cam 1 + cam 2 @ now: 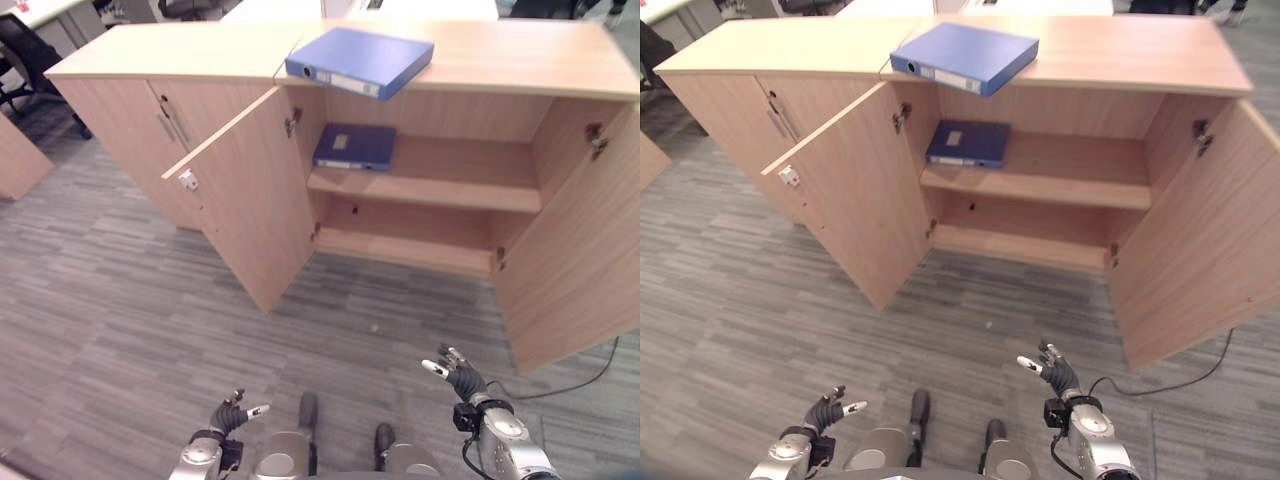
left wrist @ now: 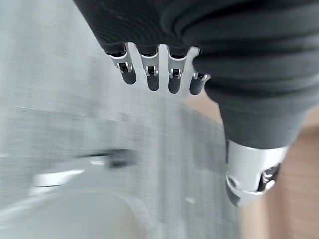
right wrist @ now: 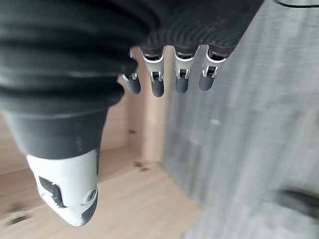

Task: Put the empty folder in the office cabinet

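Blue folder (image 1: 360, 60) lying flat on the cabinet (image 1: 520, 62) top, upper centre of the frame, its spine end jutting slightly past the front edge above the open bay: a placement that appears to leave it easy to grasp from the front. A second folder (image 1: 354, 146) lies flat on the upper shelf (image 1: 450, 185), left side, leaving the right part bare; the bottom shelf (image 1: 400, 248) is bare too. Both doors, left door (image 1: 245, 190) and right door (image 1: 575, 250), stand swung wide, giving free access. Left hand (image 1: 232, 415), lower left, and right hand (image 1: 455, 376), lower right, hang low over the carpet (image 1: 110, 300), well apart from the folder, fingers loosely spread, holding nothing. The task looks not yet begun
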`<state>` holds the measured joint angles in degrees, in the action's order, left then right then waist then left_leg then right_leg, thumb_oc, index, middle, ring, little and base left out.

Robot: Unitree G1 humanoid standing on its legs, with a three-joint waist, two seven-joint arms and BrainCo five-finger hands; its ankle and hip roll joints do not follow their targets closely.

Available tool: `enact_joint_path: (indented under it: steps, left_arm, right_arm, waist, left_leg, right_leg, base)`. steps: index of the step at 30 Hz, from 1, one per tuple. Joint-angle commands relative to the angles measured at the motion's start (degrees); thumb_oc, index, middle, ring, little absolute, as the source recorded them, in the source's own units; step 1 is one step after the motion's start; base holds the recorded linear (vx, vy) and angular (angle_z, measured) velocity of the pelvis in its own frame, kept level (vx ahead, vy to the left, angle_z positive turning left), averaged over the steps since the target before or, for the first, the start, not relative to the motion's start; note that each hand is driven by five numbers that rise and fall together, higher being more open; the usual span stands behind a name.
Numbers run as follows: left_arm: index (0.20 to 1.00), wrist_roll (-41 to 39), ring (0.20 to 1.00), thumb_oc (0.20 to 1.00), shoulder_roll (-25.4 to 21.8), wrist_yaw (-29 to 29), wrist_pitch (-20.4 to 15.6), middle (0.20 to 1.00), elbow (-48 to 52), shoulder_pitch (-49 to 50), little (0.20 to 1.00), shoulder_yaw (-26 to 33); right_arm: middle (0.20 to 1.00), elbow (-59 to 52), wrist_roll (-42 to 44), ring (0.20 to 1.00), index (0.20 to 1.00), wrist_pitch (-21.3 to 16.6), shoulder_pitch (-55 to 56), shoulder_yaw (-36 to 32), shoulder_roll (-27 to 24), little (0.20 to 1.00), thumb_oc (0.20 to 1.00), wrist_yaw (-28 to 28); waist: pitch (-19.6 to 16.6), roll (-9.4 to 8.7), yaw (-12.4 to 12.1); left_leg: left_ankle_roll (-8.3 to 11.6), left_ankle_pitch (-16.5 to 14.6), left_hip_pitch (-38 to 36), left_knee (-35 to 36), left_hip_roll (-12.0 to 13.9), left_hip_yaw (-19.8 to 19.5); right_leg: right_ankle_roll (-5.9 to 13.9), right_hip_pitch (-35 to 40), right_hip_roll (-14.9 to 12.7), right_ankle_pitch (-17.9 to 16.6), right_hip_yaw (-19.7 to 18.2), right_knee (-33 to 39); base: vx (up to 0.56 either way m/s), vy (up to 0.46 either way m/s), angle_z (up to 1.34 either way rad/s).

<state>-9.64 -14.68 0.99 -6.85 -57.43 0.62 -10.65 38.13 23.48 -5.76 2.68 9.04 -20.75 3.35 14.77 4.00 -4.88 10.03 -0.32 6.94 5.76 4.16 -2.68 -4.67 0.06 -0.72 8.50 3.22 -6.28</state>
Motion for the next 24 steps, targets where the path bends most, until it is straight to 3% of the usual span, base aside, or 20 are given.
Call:
enact_joint_path:
  steps: [1,6,7,8,9,11,12,13,16,18,20,21,22,24]
  left_arm:
    - [1.000,1.1,1.000,1.000,-3.2,1.4,-1.4,1.000,2.8,1.3,1.000,2.1]
    - [1.000,1.6,1.000,1.000,-3.2,1.8,-1.2,1.000,0.4,2.6,1.000,3.5]
    - [1.000,1.7,1.000,1.000,-3.3,1.6,-1.1,1.000,-0.3,3.2,1.000,4.1]
    - [1.000,2.0,1.000,1.000,-3.3,1.9,-1.2,1.000,-1.4,3.4,1.000,4.6]
    - [1.000,2.0,1.000,1.000,-3.3,1.8,-1.2,1.000,-1.4,3.3,1.000,4.6]
    - [1.000,2.0,1.000,1.000,-3.8,1.9,-1.2,1.000,-1.7,3.3,1.000,4.8]
    - [1.000,2.0,1.000,1.000,-4.1,2.0,-1.1,1.000,-1.6,3.0,1.000,4.9]
    - [1.000,2.0,1.000,1.000,-4.1,2.0,-1.1,1.000,-1.6,3.0,1.000,4.9]
    - [1.000,1.6,1.000,1.000,-4.9,2.3,-1.1,1.000,-0.5,2.3,1.000,4.7]
    - [1.000,1.0,1.000,1.000,-5.4,2.4,-1.2,1.000,0.6,1.6,1.000,4.7]
    - [1.000,0.6,1.000,1.000,-6.0,2.4,-1.1,1.000,1.1,0.9,1.000,4.2]
    - [1.000,0.5,1.000,1.000,-6.0,2.4,-1.1,1.000,1.1,0.9,1.000,4.2]
    - [1.000,1.0,1.000,1.000,-6.2,2.7,-0.9,1.000,1.6,0.2,1.000,4.0]
    - [1.000,0.7,1.000,1.000,-6.1,2.9,-0.9,1.000,1.8,0.0,1.000,4.3]
  right_arm:
    - [1.000,-4.9,-0.6,1.000,1.000,-2.2,1.1,1.8,0.8,1.000,1.000,-0.2]
    - [1.000,-3.3,-1.6,1.000,1.000,-1.5,1.0,2.7,1.1,1.000,1.000,0.5]
    - [1.000,-3.3,-2.3,1.000,1.000,-1.2,0.8,3.2,1.4,1.000,1.000,0.9]
    - [1.000,-3.2,-3.2,1.000,1.000,-1.1,1.0,3.8,1.7,1.000,1.000,1.3]
    - [1.000,-3.2,-3.2,1.000,1.000,-1.1,1.0,3.8,1.8,1.000,1.000,1.3]
    - [1.000,-2.7,-3.7,1.000,1.000,-0.9,0.6,4.3,2.5,1.000,1.000,1.5]
    - [1.000,-2.4,-3.9,1.000,1.000,-0.7,0.0,4.6,3.1,1.000,1.000,1.7]
    - [1.000,-2.4,-3.9,1.000,1.000,-0.7,0.0,4.6,3.1,1.000,1.000,1.7]
    - [1.000,-1.5,-4.3,1.000,1.000,-0.8,-2.1,5.6,3.8,1.000,1.000,1.5]
    - [1.000,-2.0,-4.4,1.000,1.000,-0.8,-3.3,5.9,3.9,1.000,1.000,1.5]
    - [1.000,-1.7,-4.9,1.000,1.000,-0.6,-4.2,6.0,4.2,1.000,1.000,1.4]
    - [1.000,-1.7,-4.9,1.000,1.000,-0.6,-4.2,6.0,4.2,1.000,1.000,1.4]
    - [1.000,-2.7,-6.2,1.000,1.000,-0.5,-4.3,6.0,4.5,1.000,1.000,1.5]
    - [1.000,-3.1,-6.4,1.000,1.000,-0.5,-3.8,5.9,4.4,1.000,1.000,1.4]
  waist:
    - [-2.2,-3.37,-0.8]
    - [-2.8,-3.93,-2.9]
    - [-3.5,-4.25,-3.6]
    - [-4.3,-4.68,-4.1]
    - [-4.4,-4.26,-4.4]
    - [-5.1,-5.21,-4.9]
    - [-6.0,-6.81,-4.9]
    - [-6.0,-6.81,-4.9]
    - [-6.9,-8.74,-5.2]
    - [-6.2,-8.50,-4.9]
    - [-5.0,-6.78,-4.1]
    - [-4.9,-6.86,-4.0]
    - [-3.4,-3.86,-1.8]
    - [-2.8,-3.66,-0.8]
  left_leg:
    - [-2.59,11.5,9.4,-2.6,-1.0,2.6]
    - [-1.87,13.4,12.9,-2.6,0.1,3.8]
    - [-2.37,13.1,12.1,-2.3,-0.1,3.3]
    - [-2.63,15.0,11.6,-2.8,-0.3,2.1]
    - [-2.66,15.3,11.8,-2.9,0.3,2.1]
    - [-3.14,16.6,11.7,-4.5,0.4,3.4]
    - [-4.02,15.6,11.2,-5.1,-0.6,4.6]
    - [-4.02,15.6,11.2,-5.1,-0.6,4.6]
    - [-6.02,13.2,9.8,-4.3,-1.9,7.0]
    - [-7.54,11.2,7.3,-3.5,-2.0,8.4]
    - [-8.75,9.3,4.3,-3.1,-1.3,9.6]
    - [-8.78,9.3,4.3,-3.1,-1.5,9.5]
    - [-9.92,6.4,-1.8,-1.9,-0.4,11.2]
    - [-9.95,5.1,-4.1,-1.5,-1.2,12.0]
  right_leg:
    - [7.34,15.0,-1.4,3.1,-1.5,4.0]
    - [8.06,20.2,-1.5,5.2,-7.3,6.2]
    - [8.23,20.5,-1.7,5.7,-8.2,6.2]
    - [8.85,21.3,-2.2,6.3,-9.8,6.3]
    - [8.89,21.1,-1.8,5.8,-10.3,6.4]
    - [9.84,21.0,-3.1,6.0,-10.8,5.5]
    - [11.22,19.9,-4.6,4.9,-10.7,3.3]
    - [11.22,19.9,-4.6,4.9,-10.7,3.3]
    - [14.30,16.4,-5.5,-2.6,-10.9,-2.7]
    - [16.91,11.8,-5.3,-7.7,-8.8,-10.6]
    - [18.89,7.1,-6.0,-14.2,-3.5,-20.3]
    - [18.92,7.0,-6.2,-14.0,-3.4,-20.6]
    - [19.57,1.4,-6.7,-16.5,2.2,-30.4]
    - [19.05,-0.7,-9.1,-15.5,5.2,-30.1]
  base:
    - [0.32,0.026,0.09]
    - [0.38,0.084,-1.07]
    - [0.58,0.212,-0.58]
    - [0.39,0.170,-0.54]
    - [0.39,0.197,-0.63]
    - [0.35,0.178,-0.59]
    - [0.37,0.171,-0.57]
    - [0.36,0.147,-0.55]
    - [0.21,0.126,-0.28]
    - [0.20,0.165,-0.48]
    - [0.15,0.180,-0.28]
    - [0.29,0.365,-0.15]
    - [0.32,0.325,-0.02]
    - [0.33,0.230,-0.06]
